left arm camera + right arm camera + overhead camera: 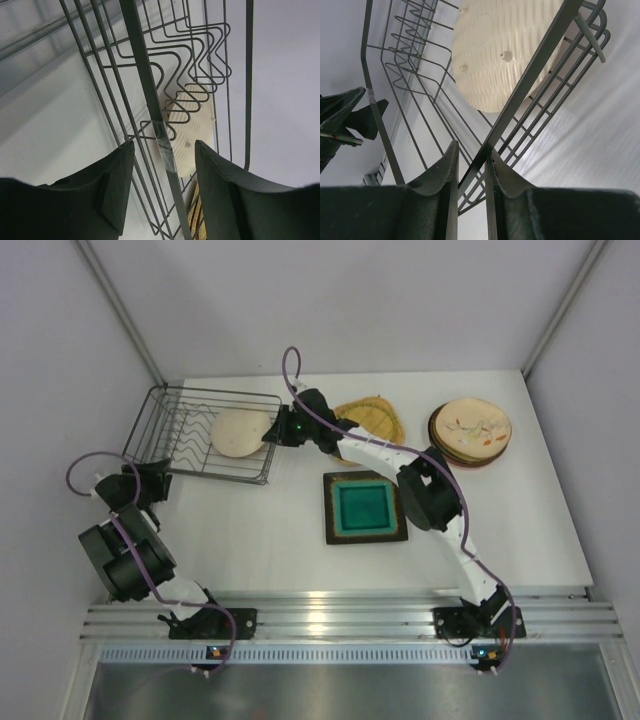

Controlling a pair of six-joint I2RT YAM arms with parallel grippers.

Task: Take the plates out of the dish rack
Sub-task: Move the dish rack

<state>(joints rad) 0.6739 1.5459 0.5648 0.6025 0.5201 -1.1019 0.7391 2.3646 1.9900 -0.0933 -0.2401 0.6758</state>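
The dish rack (150, 425) sits at the bench (250, 540)'s far-left corner, close to the left wall (60, 360). Our left gripper (162, 145) stands wide astride its front rim wire; our right gripper (472, 150) pinches the right rim. 1 cream plate (240, 432) leans inside the rack.

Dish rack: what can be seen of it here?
The dish rack is a rectangular dark metal wire basket with zigzag divider prongs, standing flat on the white table at its far left. One round cream plate rests in its right end. The right fingers pinch its right rim wire; the left fingers stand open astride the front rim, at a taped spot.
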